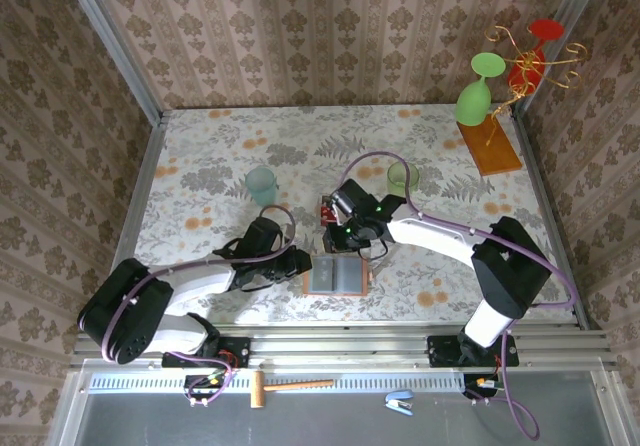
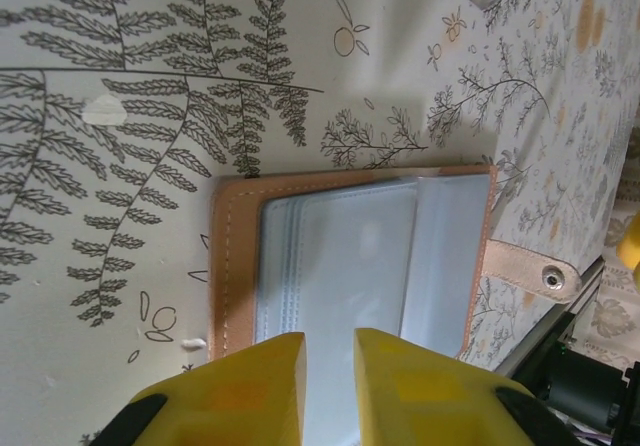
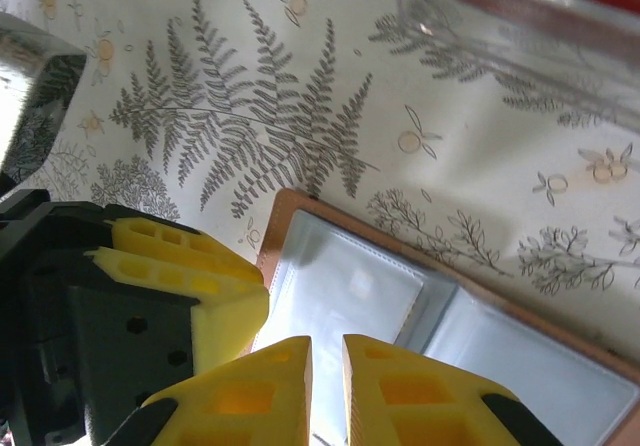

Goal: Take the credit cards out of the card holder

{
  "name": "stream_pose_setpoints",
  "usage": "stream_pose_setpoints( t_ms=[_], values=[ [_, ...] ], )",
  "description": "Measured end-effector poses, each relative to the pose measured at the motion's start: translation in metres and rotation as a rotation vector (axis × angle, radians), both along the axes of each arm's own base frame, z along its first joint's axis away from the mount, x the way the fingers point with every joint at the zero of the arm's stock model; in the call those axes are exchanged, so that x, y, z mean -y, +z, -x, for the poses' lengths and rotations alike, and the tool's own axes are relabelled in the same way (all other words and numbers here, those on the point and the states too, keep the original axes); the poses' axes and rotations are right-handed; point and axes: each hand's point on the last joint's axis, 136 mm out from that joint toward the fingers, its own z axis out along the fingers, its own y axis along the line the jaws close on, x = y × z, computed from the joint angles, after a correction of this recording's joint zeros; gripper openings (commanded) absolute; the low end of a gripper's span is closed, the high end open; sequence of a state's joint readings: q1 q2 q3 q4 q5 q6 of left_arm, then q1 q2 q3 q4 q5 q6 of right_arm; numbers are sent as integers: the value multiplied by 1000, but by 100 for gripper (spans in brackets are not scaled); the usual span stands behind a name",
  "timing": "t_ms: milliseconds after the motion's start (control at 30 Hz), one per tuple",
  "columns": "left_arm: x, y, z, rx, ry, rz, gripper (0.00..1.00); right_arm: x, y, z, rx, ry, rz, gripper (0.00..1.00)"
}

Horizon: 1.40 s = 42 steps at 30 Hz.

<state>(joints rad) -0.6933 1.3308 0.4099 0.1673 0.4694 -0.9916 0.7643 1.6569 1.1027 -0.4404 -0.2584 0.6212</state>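
Left tool (image 2: 328, 351) and right tool (image 3: 327, 354) meet over card holder (image 1: 335, 276).

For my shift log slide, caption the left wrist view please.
Left hand, fingers narrowly parted, over the open card holder lying on the fern-print table.

table: flower-printed top (image 1: 200, 156), walled with patterned paper on three sides
pale teal cup (image 1: 261, 184): stood left of the table's middle
green cup (image 1: 403, 177): stood right of the table's middle
clear plastic box (image 3: 500, 36): sat near the table's middle, between the two cups
wooden base (image 1: 490, 146): lay at the table's far right corner and carried a gold wire rack (image 1: 545, 58)
green wine glass (image 1: 478, 91), red glass (image 1: 532, 56): hung on that rack
wooden mallet (image 1: 270, 386), blue stapler (image 1: 399, 401): lay on the ledge below the table's near edge
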Motion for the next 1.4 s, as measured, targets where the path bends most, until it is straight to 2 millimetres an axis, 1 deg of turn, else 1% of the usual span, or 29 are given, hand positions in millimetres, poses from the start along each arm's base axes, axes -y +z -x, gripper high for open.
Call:
stream_pose_setpoints(
  t_ms=[233,467,767,933,1233,1400],
  values=[
    [-5,-11,5,-24,3,-21,16,-1,-25,20,-111,-42,-4,16],
    [-7,-15,8,-34,3,-29,14,-15,-38,31,-163,-46,-15,16],
    [-7,-17,8,-33,2,-28,13,-9,-50,40,-198,-76,0,24],
    [-7,-18,9,-37,2,-31,13,-8,-52,42,-211,-78,-4,24],
    [-8,-19,10,-37,2,-30,13,-15,-48,41,-215,-79,-41,22],
    [-8,-19,10,-36,2,-30,13,-19,-46,41,-219,-75,-60,23]
  ],
)
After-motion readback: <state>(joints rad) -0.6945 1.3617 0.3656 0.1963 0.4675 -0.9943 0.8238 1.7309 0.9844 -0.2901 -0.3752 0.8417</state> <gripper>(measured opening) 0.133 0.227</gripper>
